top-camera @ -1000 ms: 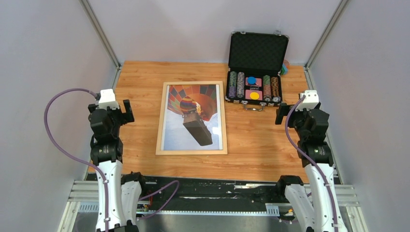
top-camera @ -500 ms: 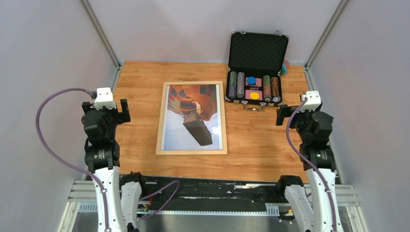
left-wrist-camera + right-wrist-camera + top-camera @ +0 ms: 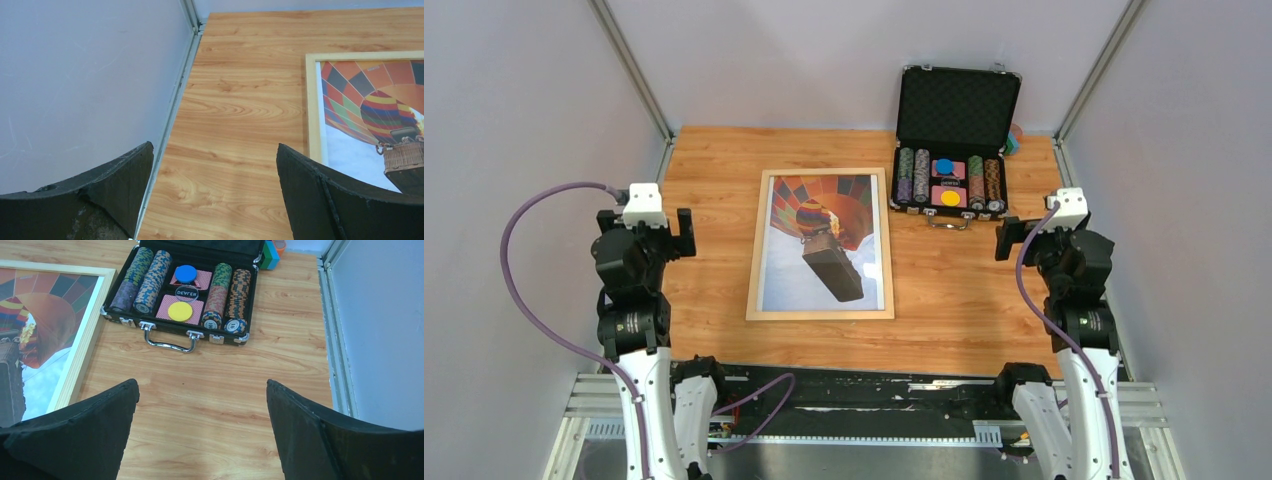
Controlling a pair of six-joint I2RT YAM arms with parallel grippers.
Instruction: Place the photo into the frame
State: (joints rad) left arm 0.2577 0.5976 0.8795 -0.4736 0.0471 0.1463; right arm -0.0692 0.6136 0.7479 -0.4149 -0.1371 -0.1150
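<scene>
Photo (image 3: 824,245) looks already seated in the frame (image 3: 821,314), which is probably why both pincers hang back from it. The left gripper (image 3: 215,165) is spread wide with nothing in it, over bare table (image 3: 235,125); the frame's left rail sits ahead and to its right. The right gripper (image 3: 202,390) is spread and empty too, with the frame's right rail off to its left and an open black chip case (image 3: 957,100) straight ahead. Only the top view shows the whole print lying flat and square, wood border on all four sides. Each wrist view catches just one edge, though the left one shows the balloon basket up close. No view shows the back of the frame.
</scene>
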